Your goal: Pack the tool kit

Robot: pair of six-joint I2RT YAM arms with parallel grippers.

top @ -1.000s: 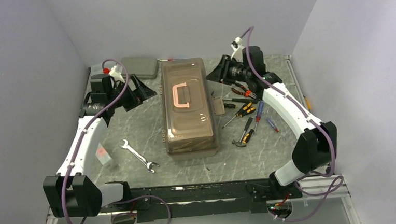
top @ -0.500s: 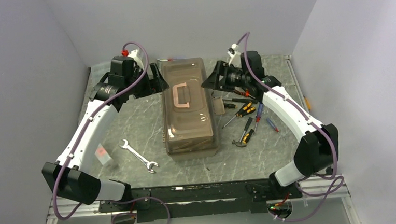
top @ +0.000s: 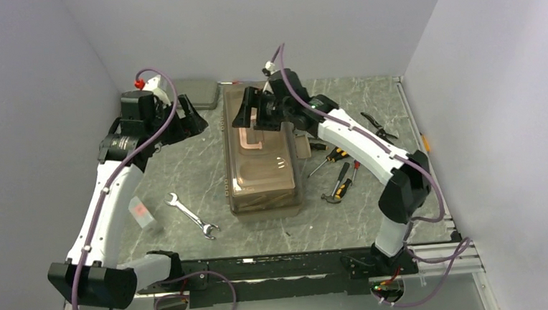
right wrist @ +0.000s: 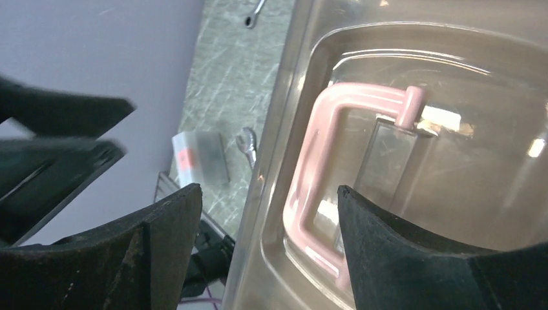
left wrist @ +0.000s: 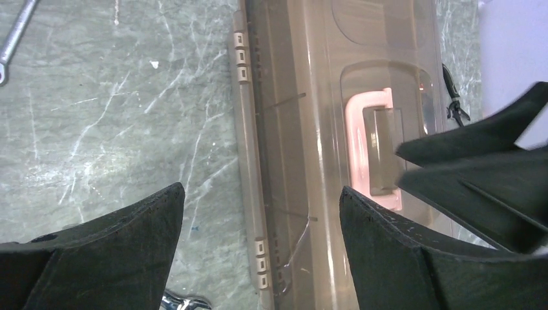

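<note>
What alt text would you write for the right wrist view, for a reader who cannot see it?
The right tool, open, hangs over the tool kit's smoky lid, its two dark fingers framing the pink handle. Beyond the lid, a small clear box lies on the marbled table.

One tan toolbox [top: 263, 177] fills the centre of the frame. Lower left of it lie one steel wrench [top: 192, 216] and one small clear box [top: 142, 212]; one grey case [top: 199, 93] sits upper left. To the right: one hammer [top: 336, 191], one pair of pliers [top: 376, 125] and at least two screwdrivers [top: 332, 156], the exact count unclear. Two arms, the left arm [top: 109, 201] and the right arm [top: 360, 139], reach in.
</note>
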